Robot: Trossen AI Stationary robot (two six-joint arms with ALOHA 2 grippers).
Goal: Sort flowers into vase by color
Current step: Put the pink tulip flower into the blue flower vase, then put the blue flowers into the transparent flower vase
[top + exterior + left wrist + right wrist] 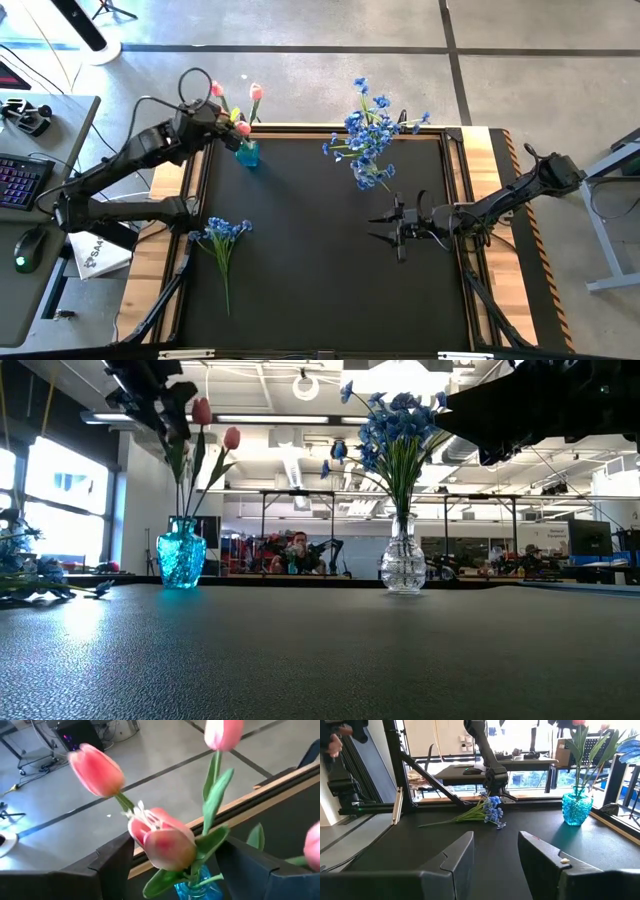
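You are looking at a black worktop (320, 260) with wooden side rails. No brand or label is readable on the task's things; the white card off the left edge carries print too small to make out.

The clear vase (403, 568) is standing near the far edge, right of centre, holding the blue bunch (370, 135), its stems rising upright and the blossoms fanning outward. The teal vase (181, 554) is standing at the far left corner with the pink-orange tulips (240, 110) in it, stems upright, heads leaning apart.

A loose blue flower bunch (222, 238) is lying flat near the left edge, its long axis running from the near edge toward the far one, blossoms pointing to the far side and a little right, stem end toward the near edge.

The left gripper (222, 120) is hovering over the teal vase, fingers standing apart on either side of the tulips and clamping nothing. The right gripper (385, 228) is waiting over the worktop's right half, fingers partly apart, holding nothing.

Only the low view is showing you both vases in full height, plus a person (296, 554) far behind. The left wrist view alone is showing the tulip heads (162, 840) between the dark fingers (107, 870); the right wrist view and the low view are showing the lying bunch from the side.
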